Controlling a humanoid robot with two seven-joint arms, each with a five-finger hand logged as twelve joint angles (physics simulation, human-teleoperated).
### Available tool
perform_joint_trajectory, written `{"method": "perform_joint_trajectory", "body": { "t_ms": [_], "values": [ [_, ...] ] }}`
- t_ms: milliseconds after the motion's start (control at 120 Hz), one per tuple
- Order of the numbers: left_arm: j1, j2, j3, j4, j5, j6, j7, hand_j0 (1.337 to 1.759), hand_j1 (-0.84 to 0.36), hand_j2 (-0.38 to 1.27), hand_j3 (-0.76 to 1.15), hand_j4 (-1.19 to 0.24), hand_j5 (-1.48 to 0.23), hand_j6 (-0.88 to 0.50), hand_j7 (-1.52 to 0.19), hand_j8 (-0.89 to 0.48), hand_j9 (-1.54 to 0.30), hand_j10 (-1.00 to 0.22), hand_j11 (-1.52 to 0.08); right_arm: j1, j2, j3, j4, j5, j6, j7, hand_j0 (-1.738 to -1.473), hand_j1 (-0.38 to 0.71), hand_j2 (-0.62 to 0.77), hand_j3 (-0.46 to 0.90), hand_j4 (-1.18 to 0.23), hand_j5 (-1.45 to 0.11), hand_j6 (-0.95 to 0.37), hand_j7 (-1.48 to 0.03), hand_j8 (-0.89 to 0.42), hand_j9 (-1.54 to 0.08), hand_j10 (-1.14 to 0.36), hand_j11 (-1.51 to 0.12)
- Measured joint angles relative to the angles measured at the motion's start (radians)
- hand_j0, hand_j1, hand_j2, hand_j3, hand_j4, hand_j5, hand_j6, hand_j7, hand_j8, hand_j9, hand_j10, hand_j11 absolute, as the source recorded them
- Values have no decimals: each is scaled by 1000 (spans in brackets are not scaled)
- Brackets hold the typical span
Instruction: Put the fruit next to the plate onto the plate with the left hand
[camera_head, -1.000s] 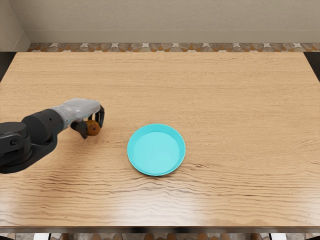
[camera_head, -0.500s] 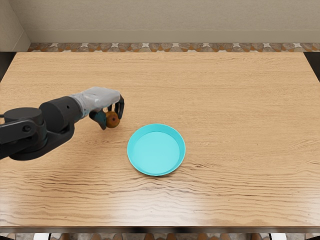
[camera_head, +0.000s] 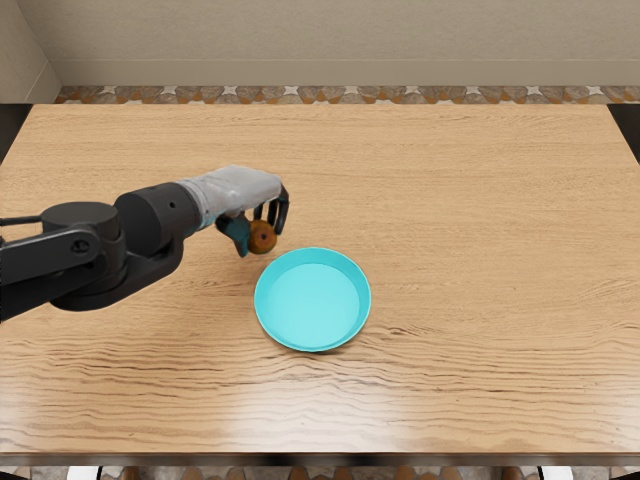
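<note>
The left hand (camera_head: 252, 205) grips a brown fruit (camera_head: 262, 236), seemingly airborne, just far-left of the turquoise plate (camera_head: 312, 299).

Bright, even, sharp render; faint soft shadows, no glare.

Broad wooden table (camera_head: 480, 200), pale oak grain running crosswise, spread on every side of the fingers (camera_head: 282, 212). Beyond the fingers, past the table's far edge, a narrow strip of mottled stone floor (camera_head: 400, 95). Behind that, a plain beige wall (camera_head: 350, 35) with a lighter baseboard (camera_head: 350, 72). Far to the left of the fingers, a room corner and a second wall (camera_head: 18, 50). Soft, even light; a faint sheen on the wood nearer than the fingers.
</note>
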Motion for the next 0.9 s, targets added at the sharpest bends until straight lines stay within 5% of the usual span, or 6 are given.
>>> {"method": "perform_joint_trajectory", "body": {
  "t_ms": [733, 900],
  "values": [
    [9, -133, -34, 0, -34, -134, 0, 1657, -393, 584, 0, -719, -979, -519, -969, -565, -960, -730, -960, 0, 0, 0, 0, 0, 0, 0, -1658, -349, 0, 0, 0, 0, 0, 0, 0, 0, 0, 0],
    [15, -131, -42, 0, -88, -129, 0, 1658, -178, 315, 0, -489, -655, -393, -651, -420, -646, -493, -647, 0, 0, 0, 0, 0, 0, 0, -1658, -349, 0, 0, 0, 0, 0, 0, 0, 0, 0, 0]
  ]
}}
